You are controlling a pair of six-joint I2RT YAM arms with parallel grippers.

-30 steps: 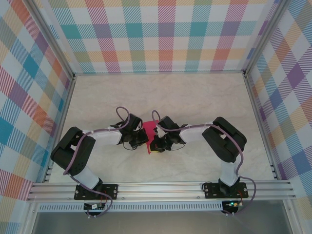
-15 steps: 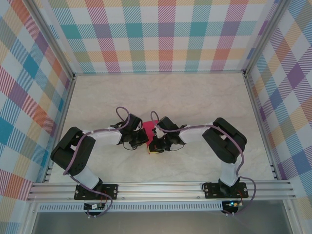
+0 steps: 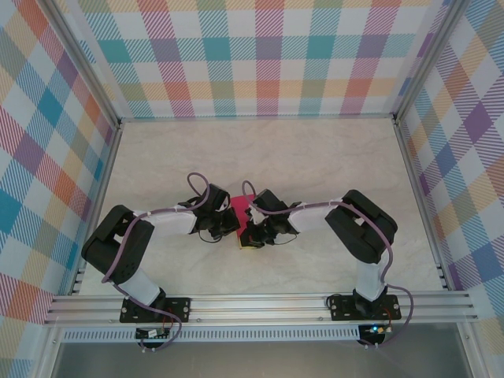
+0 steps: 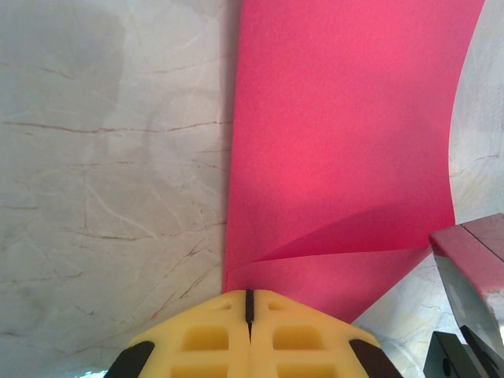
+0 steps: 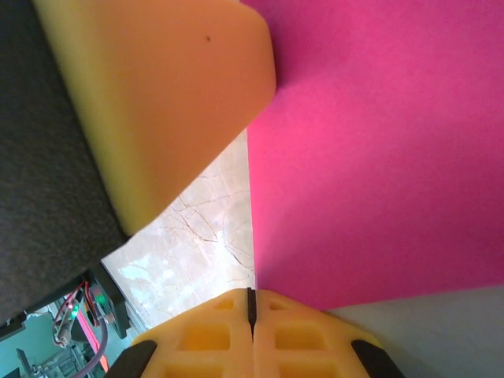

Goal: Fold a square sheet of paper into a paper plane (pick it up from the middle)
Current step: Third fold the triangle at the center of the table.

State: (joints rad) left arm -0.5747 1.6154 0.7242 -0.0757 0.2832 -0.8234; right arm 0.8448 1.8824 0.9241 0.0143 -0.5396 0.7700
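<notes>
You are looking at these items:

**Paper: one.** The square sheet of paper (image 4: 339, 142) is thin, matte, bright pink-red and unmarked. It is sitting near the middle of the table (image 4: 102, 157), between the two wrists. It is not lying flat. In the left wrist view a flap is curling over close to the fingers and casting a shadow, and the sheet's right edge is bowing in an arc.

**Table: one.** It is smooth, pale and marble-patterned, with thin brown veins.

**Arms: two.** They are black and white, trailing purple cables. Each is reaching inward with its elbow bent outward, and the wrists are meeting face to face over the sheet.

**Grippers: two.** Both have yellow fingers with moulded pockets.
- The left gripper (image 4: 248, 303) is pressing its tips together, leaving a hairline seam, and is pinching the sheet's near edge.
- The right gripper (image 5: 252, 303) is closing the same way on the paper's lower edge.
- A smooth yellow wedge, one of the left gripper's fingers (image 5: 157, 94), is hanging just beside the sheet.

**Wall panels: three.** The plaid wall panels (image 3: 268, 55) are enclosing the table.
</notes>
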